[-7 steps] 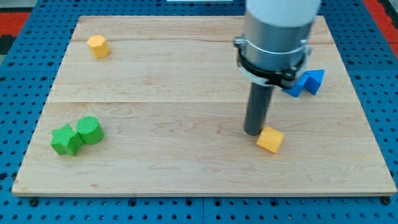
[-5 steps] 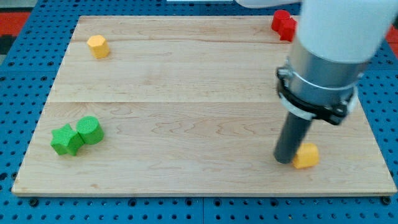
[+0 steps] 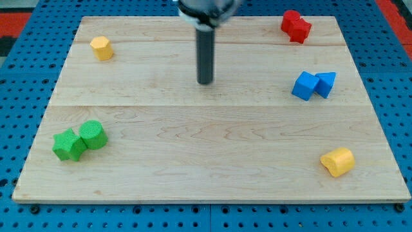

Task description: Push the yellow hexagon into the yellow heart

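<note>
The yellow hexagon [image 3: 101, 48] lies near the board's top left corner. The yellow heart [image 3: 338, 161] lies near the bottom right corner, far from the hexagon. My tip [image 3: 205, 82] rests on the board in the upper middle, touching no block. It stands well to the right of the hexagon and far up and left of the heart. The dark rod rises straight from the tip to the pale grey arm end at the view's top edge.
Two green blocks [image 3: 69, 144] [image 3: 93, 135] touch each other at the lower left. Two blue blocks [image 3: 305, 86] [image 3: 326, 84] sit together at the right. Two red blocks [image 3: 295, 26] sit at the top right. The wooden board [image 3: 193, 187] lies on a blue pegboard.
My tip has left the yellow heart at the lower right and moved up and left to the upper middle. The heart was pushed right and down toward the bottom right corner.
</note>
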Robot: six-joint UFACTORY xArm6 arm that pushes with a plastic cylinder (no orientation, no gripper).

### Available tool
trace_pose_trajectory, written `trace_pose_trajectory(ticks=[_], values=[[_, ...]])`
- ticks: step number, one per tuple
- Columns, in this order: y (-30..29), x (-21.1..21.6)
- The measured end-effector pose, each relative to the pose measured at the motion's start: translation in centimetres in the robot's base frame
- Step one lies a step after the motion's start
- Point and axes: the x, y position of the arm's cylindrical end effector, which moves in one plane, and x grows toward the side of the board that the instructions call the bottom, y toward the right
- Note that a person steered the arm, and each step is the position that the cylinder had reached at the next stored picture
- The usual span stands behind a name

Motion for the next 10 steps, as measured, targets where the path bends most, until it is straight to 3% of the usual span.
trace_pose_trajectory(ticks=[1,2,3,5,7,8,10], values=[[-4.8,-7.4],[-12.7,-11.5],[-20.0,-11.2],[-20.9,-3.9],[-16.9,2.6],[-19.0,5.0],[-10.5,5.4]])
